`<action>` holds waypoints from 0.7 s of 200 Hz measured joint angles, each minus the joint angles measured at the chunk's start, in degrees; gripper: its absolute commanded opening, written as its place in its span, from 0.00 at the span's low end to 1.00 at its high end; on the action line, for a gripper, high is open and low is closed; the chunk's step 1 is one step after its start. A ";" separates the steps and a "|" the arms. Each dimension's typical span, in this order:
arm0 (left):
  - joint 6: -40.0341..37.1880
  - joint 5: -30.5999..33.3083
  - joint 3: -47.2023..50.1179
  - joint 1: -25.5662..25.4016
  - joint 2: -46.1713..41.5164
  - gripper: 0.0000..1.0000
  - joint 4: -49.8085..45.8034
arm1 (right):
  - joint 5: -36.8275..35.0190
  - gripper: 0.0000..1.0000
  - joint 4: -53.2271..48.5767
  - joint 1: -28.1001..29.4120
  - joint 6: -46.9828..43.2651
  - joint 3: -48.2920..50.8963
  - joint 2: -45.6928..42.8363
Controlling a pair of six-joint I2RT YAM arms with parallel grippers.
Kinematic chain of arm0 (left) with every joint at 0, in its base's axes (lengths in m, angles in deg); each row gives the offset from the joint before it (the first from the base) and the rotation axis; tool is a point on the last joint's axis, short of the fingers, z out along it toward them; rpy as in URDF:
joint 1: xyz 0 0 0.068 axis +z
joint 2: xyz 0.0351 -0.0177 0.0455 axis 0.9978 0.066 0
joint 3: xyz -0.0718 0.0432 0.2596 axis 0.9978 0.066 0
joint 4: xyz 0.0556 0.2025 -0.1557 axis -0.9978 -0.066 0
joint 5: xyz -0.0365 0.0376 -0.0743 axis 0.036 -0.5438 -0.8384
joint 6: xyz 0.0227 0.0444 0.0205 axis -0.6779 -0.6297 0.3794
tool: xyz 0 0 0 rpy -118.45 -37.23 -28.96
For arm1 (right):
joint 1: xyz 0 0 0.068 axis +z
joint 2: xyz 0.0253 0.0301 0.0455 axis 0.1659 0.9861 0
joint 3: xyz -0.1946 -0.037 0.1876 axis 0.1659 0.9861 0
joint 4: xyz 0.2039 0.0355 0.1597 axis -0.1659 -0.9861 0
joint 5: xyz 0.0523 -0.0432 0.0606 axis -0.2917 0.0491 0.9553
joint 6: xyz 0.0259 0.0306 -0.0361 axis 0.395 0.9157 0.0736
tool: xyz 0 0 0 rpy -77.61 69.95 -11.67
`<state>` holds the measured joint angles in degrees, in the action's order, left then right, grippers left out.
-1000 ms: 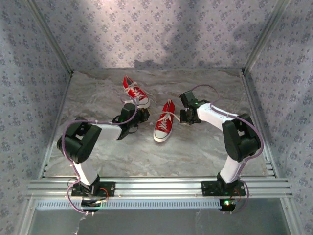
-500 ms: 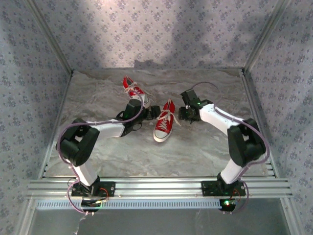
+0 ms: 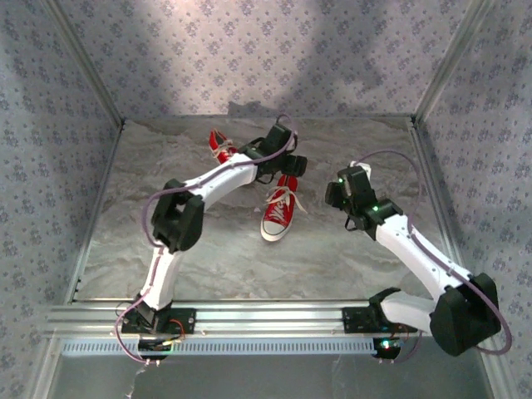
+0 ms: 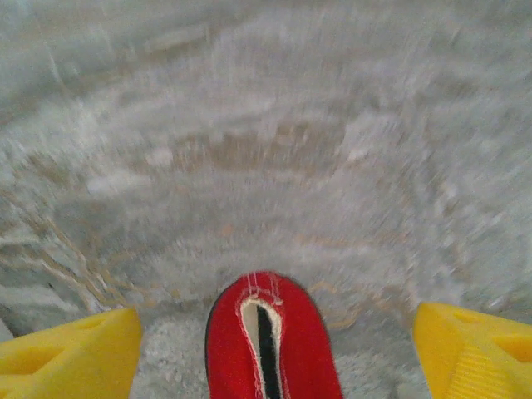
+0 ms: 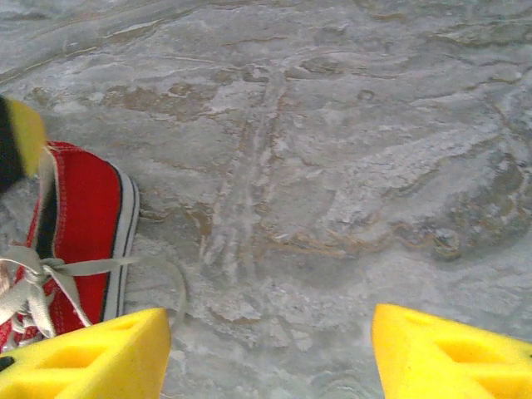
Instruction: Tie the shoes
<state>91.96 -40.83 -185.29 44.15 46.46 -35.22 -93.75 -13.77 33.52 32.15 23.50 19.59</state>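
Approach step, seemingly: left claw gapes empty at the heel of the near shoe on the bench, right claw open, empty beside it; next, pinch the heel with the left claw.

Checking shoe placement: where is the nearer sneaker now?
Mid-table in the top view, the nearer sneaker points toe toward the arms, heel below the left gripper.

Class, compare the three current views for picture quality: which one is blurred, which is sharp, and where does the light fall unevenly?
Left wrist view: the table is smeared, with only the heel of the red shoe fairly crisp. Right wrist view: sharp, with the marble veins and white laces clearly defined. Top external view: a bright patch on the back wall, with darker shade beside it.
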 measured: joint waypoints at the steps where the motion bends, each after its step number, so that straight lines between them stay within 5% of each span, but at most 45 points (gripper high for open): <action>1: -0.07 0.17 -0.52 -0.02 0.59 0.85 -0.66 | -0.02 0.65 -0.02 -0.02 0.00 0.07 -0.11; 28: -0.81 1.90 -7.63 -0.33 7.34 0.78 -9.42 | -0.20 0.65 -1.22 -0.68 0.39 1.55 -3.08; 48: -0.96 2.71 -12.70 -0.26 11.17 0.62 -13.11 | -0.15 0.64 -1.60 -0.74 0.46 1.66 -3.58; 89: -0.94 3.02 -20.94 0.17 15.69 0.00 -17.66 | -0.13 0.62 -1.70 -0.74 0.59 1.68 -3.58; 140: 2.86 4.39 -27.58 3.78 18.01 0.00 -18.45 | -0.09 0.60 -1.90 -0.74 1.27 1.84 -3.58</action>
<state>94.82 -36.43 -212.87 47.93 64.47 -53.67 -93.84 -15.67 32.77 33.42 25.34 16.01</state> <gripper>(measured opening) 0.063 0.606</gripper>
